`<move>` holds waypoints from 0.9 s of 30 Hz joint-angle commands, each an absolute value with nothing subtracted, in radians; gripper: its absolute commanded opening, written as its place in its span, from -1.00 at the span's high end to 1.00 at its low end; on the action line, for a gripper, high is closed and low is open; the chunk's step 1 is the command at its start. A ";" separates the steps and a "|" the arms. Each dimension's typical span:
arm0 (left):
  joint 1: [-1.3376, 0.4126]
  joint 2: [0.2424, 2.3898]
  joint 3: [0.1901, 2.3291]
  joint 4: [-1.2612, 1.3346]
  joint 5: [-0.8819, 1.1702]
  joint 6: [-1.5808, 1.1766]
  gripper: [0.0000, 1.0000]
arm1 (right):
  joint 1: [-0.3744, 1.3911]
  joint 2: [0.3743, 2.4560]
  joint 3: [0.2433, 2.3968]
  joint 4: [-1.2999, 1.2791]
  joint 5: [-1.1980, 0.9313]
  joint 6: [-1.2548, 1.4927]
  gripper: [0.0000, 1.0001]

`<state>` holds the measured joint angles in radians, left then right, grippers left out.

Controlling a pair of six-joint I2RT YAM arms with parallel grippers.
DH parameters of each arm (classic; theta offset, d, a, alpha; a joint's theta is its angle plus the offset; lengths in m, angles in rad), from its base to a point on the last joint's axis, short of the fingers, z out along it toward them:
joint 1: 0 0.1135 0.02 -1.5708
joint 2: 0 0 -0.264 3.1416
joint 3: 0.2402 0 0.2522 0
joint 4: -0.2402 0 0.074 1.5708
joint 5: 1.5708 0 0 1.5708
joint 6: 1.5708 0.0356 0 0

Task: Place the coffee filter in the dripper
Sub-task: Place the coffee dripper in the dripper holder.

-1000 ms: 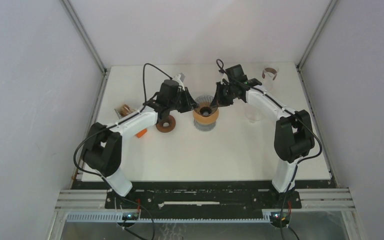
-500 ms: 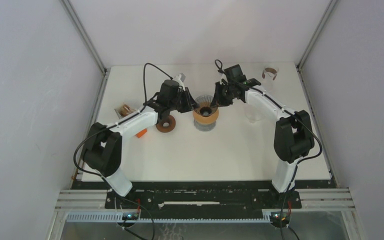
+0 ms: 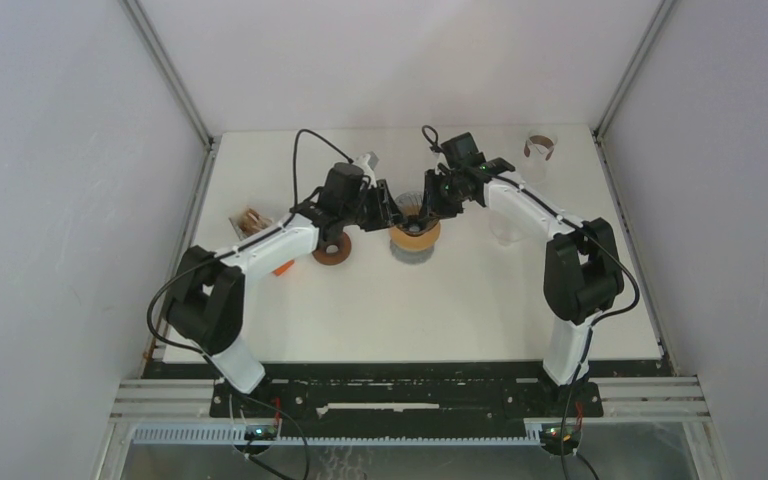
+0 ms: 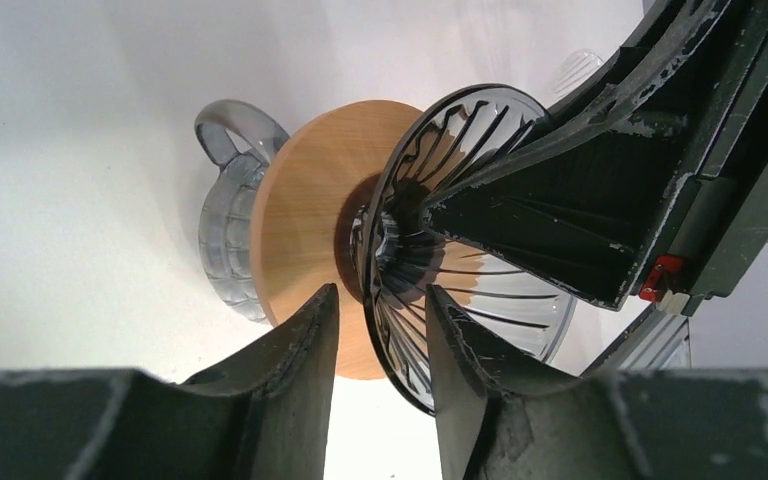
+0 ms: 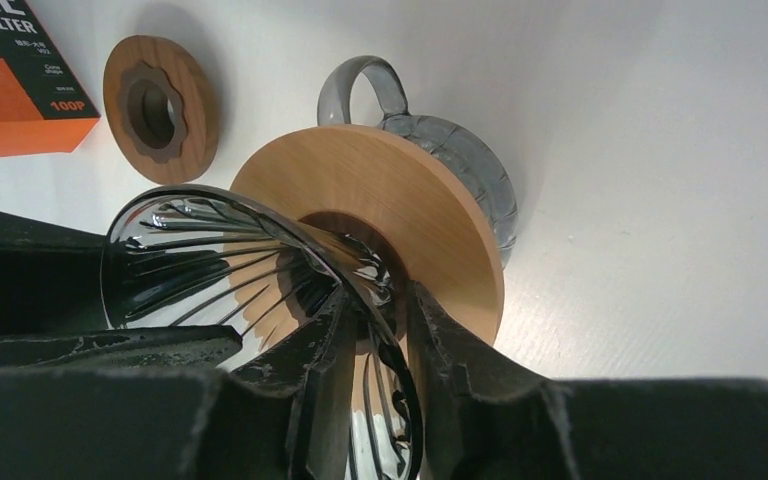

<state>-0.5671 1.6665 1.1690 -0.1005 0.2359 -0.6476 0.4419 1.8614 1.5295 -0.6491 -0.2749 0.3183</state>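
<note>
The filter box (image 5: 10,90) is set far left; no coffee filter is seen in the dripper (image 4: 500,310), which is seated on the wooden collar (image 4: 305,200). The dripper's rim is straddled by the left gripper (image 4: 380,300), jaws parted, presumably for steadying. It is straddled likewise by the right gripper (image 5: 380,297); whether it is pinched cannot be told.

White surface (image 3: 440,310) within grey-walled enclosure, loose wooden ring (image 3: 335,252) with notched centre hole lying flat left of centre, clear cup (image 3: 505,229) upright right of centre, brown-banded clear cup (image 3: 539,148) at far right corner, well apart.
</note>
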 commanded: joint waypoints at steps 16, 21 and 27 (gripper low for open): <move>-0.540 1.533 1.211 -0.094 0.212 -0.631 -0.27 | 0.443 1.790 1.593 -0.751 -0.260 0.283 -0.06; -0.535 1.488 1.185 -0.087 0.193 -0.625 -0.43 | 0.438 1.778 1.615 -0.749 -0.263 0.293 -0.24; -0.523 1.411 1.144 -0.089 0.168 -0.619 -0.54 | 0.427 1.740 1.638 -0.737 -0.246 0.305 -0.35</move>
<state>-0.5377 1.5017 1.1687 -0.1169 0.1925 -0.6449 0.4366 1.8179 1.5803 -0.7551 -0.2661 0.2981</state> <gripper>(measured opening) 0.759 0.658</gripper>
